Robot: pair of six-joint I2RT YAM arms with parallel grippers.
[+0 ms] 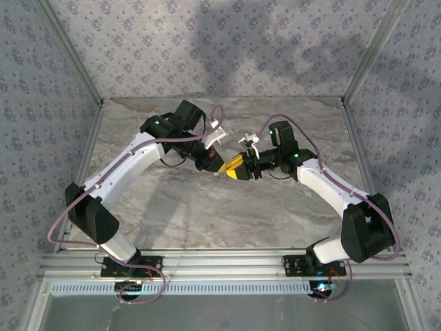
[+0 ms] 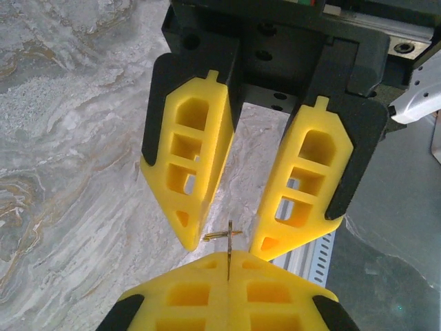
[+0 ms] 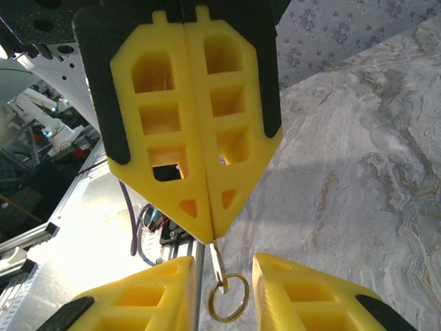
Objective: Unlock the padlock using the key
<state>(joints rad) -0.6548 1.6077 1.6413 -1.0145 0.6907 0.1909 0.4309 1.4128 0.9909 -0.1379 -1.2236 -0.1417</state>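
Grey surface [image 1: 207, 221] runs nearest, then the metal rail. Past it, mid-table, both grippers meet tip to tip. Left gripper [image 3: 209, 238] has its fingers pressed together, pinching the key [image 3: 218, 261], and the gold ring [image 3: 227, 298] hangs off the key's exposed end. Right gripper [image 2: 229, 247] has its fingers [image 2: 303, 179] spread, one either side of the key and just beside it; cannot tell if they touch.

A robotics lab test cell: a marble-patterned tabletop [image 1: 207, 214] is boxed in by aluminium frame posts [image 1: 69, 48] and floral-printed wall panels [image 1: 41, 103], two white robot arms [image 1: 131, 162] are bolted to a slotted metal rail [image 1: 227, 265], and more white robot hardware [image 3: 41, 121] stands beyond the enclosure
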